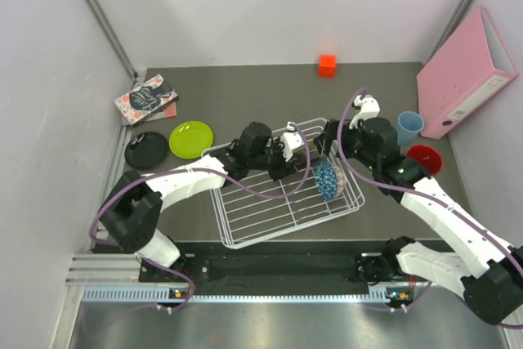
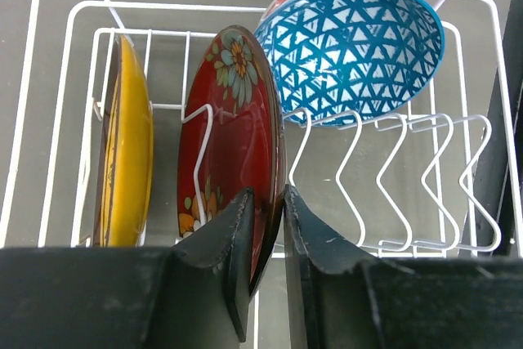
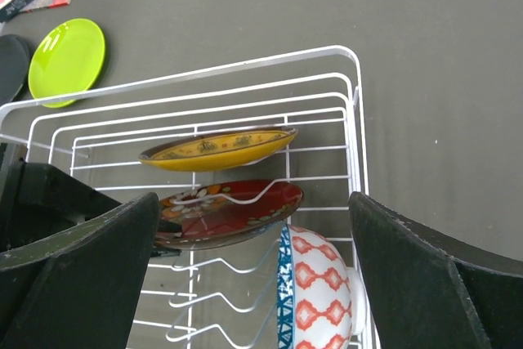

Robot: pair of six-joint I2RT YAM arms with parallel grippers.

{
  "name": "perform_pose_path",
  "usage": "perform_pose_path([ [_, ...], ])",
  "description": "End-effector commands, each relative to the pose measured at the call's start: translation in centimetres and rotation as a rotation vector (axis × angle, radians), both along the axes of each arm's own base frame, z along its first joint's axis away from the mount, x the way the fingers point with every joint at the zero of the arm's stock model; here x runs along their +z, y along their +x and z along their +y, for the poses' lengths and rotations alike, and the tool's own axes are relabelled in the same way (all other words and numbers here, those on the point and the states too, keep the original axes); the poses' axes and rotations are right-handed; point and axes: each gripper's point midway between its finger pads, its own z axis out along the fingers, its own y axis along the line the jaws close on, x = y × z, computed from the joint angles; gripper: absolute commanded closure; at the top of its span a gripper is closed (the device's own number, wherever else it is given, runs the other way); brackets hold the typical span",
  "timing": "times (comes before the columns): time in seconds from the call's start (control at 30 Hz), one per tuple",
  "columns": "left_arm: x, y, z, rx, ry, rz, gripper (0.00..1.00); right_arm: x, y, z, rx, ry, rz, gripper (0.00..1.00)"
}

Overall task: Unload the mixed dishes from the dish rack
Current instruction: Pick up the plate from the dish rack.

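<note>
A: What is made out from the top external view?
B: The white wire dish rack (image 1: 245, 236) is seen between the two arms on the dark grey table (image 1: 245, 87). The left gripper (image 1: 292, 161) is reached into its far half. The right gripper (image 1: 330, 140) is held over the far right corner, near the blue patterned ceramic bowl (image 1: 327, 179). A lime green plate (image 1: 190, 139), a black plate (image 1: 147, 151) and a light blue cup (image 1: 409, 126) are already set down outside the rack.

A: And from the left wrist?
B: A glossy reddish floral plate (image 2: 237, 128) is stood on edge in the tines, between a yellow plate (image 2: 131, 145) and the bowl. The left gripper is clenched on its near rim, one finger laid against each face.

A: From the right wrist?
B: The right gripper is spread wide, with nothing held, above the two plates and the bowl.

A: How is the reddish floral plate expected to handle?
B: It is judged stiff, fairly light, slick with glaze and easily chipped. Being held by the rim alone, it could pivot or slip. A straight lift out of the tines is advised, so that the wire across its face is cleared and the yellow plate is not knocked.
</note>
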Motion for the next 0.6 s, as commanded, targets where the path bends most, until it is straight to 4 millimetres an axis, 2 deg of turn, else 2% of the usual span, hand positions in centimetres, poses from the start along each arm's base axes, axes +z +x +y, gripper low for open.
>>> perform_pose_path([
  [0.0, 1.4, 1.3, -0.5, 0.023, -0.026, -0.065, 0.94, 2.1, 0.5, 0.6, 0.005, 0.044, -0.063, 0.02],
  [0.07, 1.8, 1.5, -0.4, 0.026, -0.03, -0.084, 1.0, 2.2, 0.6, 0.6, 0.003, 0.049, -0.064, 0.02],
  [0.23, 2.8, 1.7, -0.1, 0.025, -0.028, -0.13, 1.0, 2.7, 0.5, 0.7, 0.005, 0.058, -0.073, 0.02],
  [0.33, 4.3, 1.9, 0.1, 0.029, -0.033, -0.163, 1.0, 3.0, 0.5, 0.6, 0.002, 0.062, -0.078, 0.02],
  [0.37, 5.6, 2.1, 0.1, 0.029, -0.051, -0.188, 1.0, 3.3, 0.5, 0.6, 0.003, 0.064, -0.084, 0.02],
  [0.43, 6.6, 2.1, 0.2, 0.026, -0.055, -0.211, 1.0, 3.4, 0.5, 0.5, 0.0, 0.062, -0.085, 0.02],
  [0.47, 8.0, 2.3, 0.1, 0.025, -0.073, -0.237, 1.0, 3.6, 0.4, 0.6, 0.003, 0.064, -0.088, 0.02],
  [0.5, 8.7, 2.4, 0.1, 0.025, -0.082, -0.253, 1.0, 3.6, 0.4, 0.5, -0.001, 0.064, -0.089, 0.02],
  [0.53, 8.5, 2.1, 0.4, 0.021, -0.06, -0.243, 1.0, 3.7, 0.4, 0.4, -0.001, 0.062, -0.09, 0.02],
  [0.57, 9.5, 2.2, 0.4, 0.022, -0.072, -0.26, 1.0, 3.8, 0.4, 0.4, -0.001, 0.065, -0.092, 0.02],
])
